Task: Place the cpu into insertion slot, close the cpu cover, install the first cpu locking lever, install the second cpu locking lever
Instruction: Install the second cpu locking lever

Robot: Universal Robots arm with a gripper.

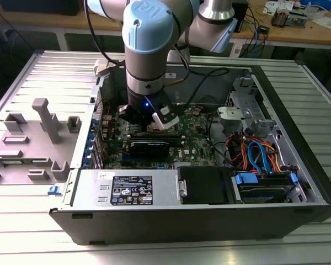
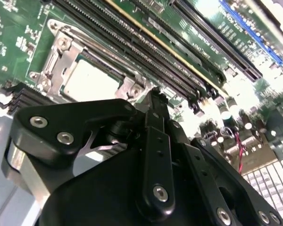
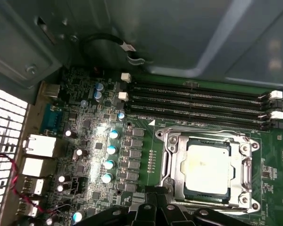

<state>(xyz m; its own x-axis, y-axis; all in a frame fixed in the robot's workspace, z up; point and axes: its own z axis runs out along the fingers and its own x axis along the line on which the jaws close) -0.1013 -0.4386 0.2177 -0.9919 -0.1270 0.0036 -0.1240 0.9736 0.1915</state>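
Observation:
The cpu, a pale silver square chip, lies seated in the insertion slot on the green motherboard. The silver cpu cover lies flat around the chip's edges, framing it. In the second wrist view the cpu and cpu cover lie just beyond my black gripper. Its fingers look shut with nothing between them. My gripper hovers at the socket's edge, beside the frame's corner. In the exterior view my gripper reaches down into the open computer case. How the locking levers stand I cannot tell.
Long black memory slots run beside the socket, and capacitors stand on the other side. A black expansion card, the power supply, bundled cables and case walls crowd around. A grey fixture sits at the exterior view's left.

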